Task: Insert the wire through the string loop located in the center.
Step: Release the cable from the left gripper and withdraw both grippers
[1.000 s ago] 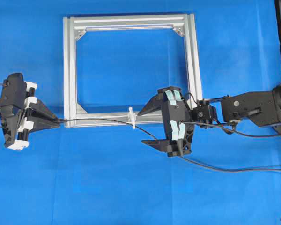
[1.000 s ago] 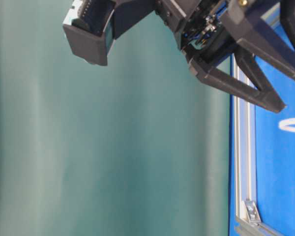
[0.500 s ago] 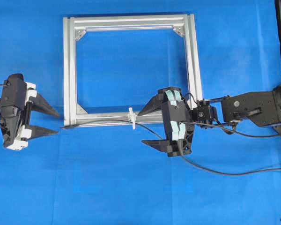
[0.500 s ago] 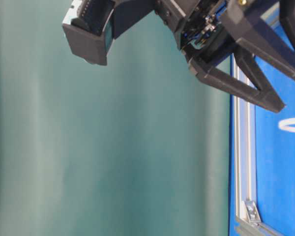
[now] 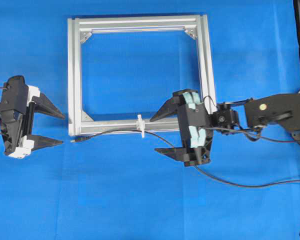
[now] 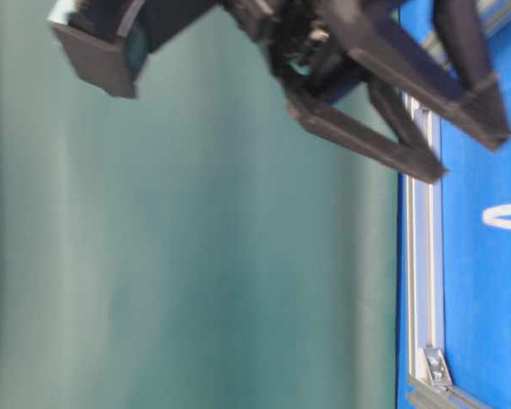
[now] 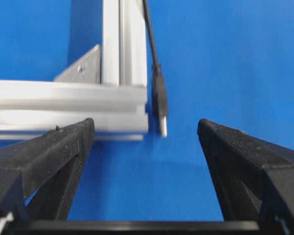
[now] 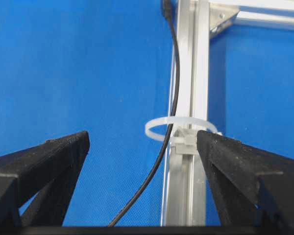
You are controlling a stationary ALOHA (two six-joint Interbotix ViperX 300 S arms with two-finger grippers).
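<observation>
2 black grippers sit on either side of a blue table (image 5: 140,200), and neither has hold of anything. Over on the left, the left gripper (image 5: 54,128) has its 2 black triangular fingers (image 7: 49,156) spread wide, pointing toward the corner of the square silver aluminium frame (image 5: 74,75). From its wrist view, the gap between the fingers holds only blue table, with the plug lying just ahead of it.

Just beyond those fingertips lies the small dark plug with a pale tip (image 7: 160,105), resting on the table right beside the frame's lower left corner, apart from both fingers. From that plug the long thin black wire (image 5: 110,131) runs rightward along the frame's lower bar. Near the middle of that bar it passes through the tiny white translucent string loop (image 8: 179,127), which stands up from a small white tie block on the bar; the right wrist view shows the cable going clean through the ring.

Past the loop the wire curves down and away across the table, under the right gripper (image 5: 162,134). That gripper hovers near the loop with its 2 fingers wide apart, 1 over the bar and 1 over the open table.
</observation>
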